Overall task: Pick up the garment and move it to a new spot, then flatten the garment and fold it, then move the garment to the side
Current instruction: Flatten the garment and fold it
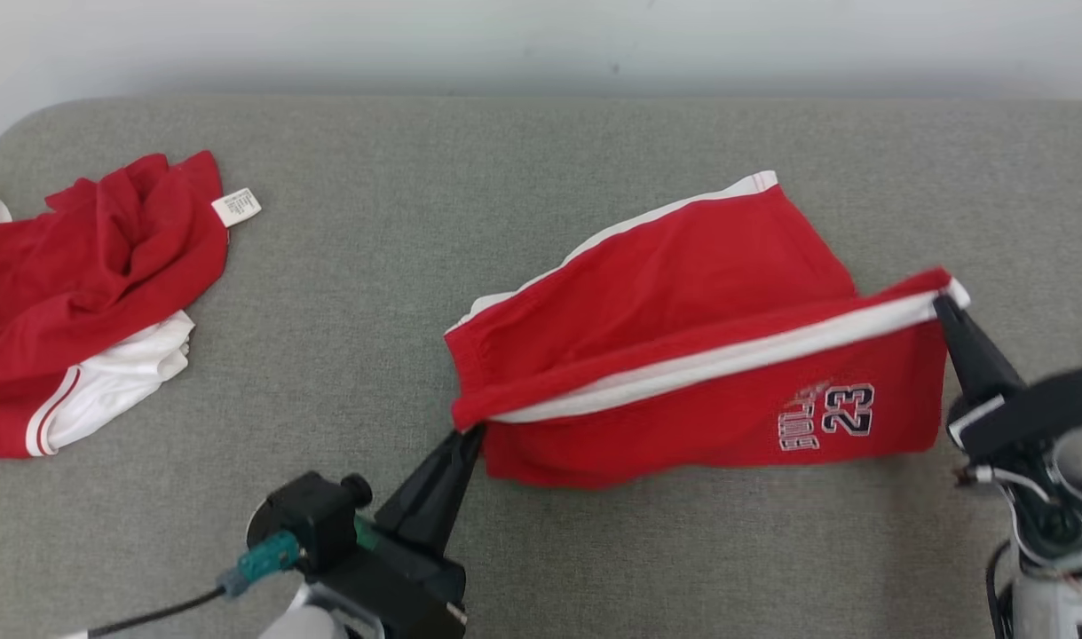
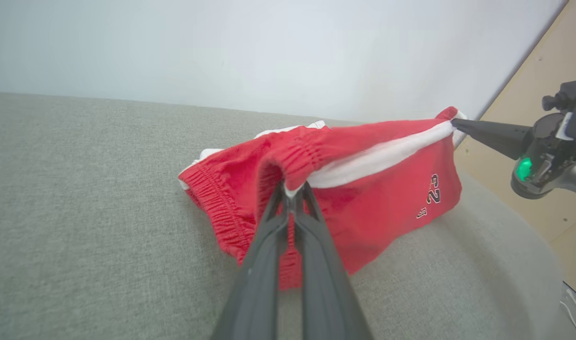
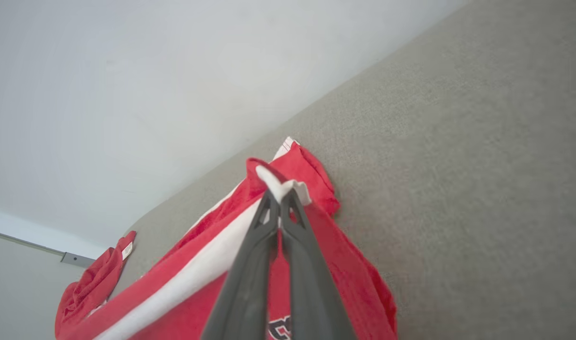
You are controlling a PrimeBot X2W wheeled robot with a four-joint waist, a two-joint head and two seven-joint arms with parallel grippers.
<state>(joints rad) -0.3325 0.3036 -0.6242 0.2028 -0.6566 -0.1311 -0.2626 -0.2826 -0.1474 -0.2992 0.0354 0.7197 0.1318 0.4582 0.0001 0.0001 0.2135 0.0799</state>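
Red shorts (image 1: 700,302) hung stretched over the grey bench (image 1: 354,337), their lower part resting on it right of centre. Left claw (image 1: 469,433) was clamped on the waistband end, right claw (image 1: 942,303) on the white-striped hem corner. Another red-and-white garment (image 1: 88,293) lay far left.

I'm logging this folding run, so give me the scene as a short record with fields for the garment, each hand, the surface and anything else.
Garment: red fabric shorts with white side stripe and number 23, striped edge raised and pulled taut
Left hand: shut on the elastic waistband end
Right hand: shut on the leg-hem end of the stripe
Surface: grey fabric-covered table, with the far part of the shorts resting on it
Other: crumpled red and white clothing pile at the far left, apart from the shorts
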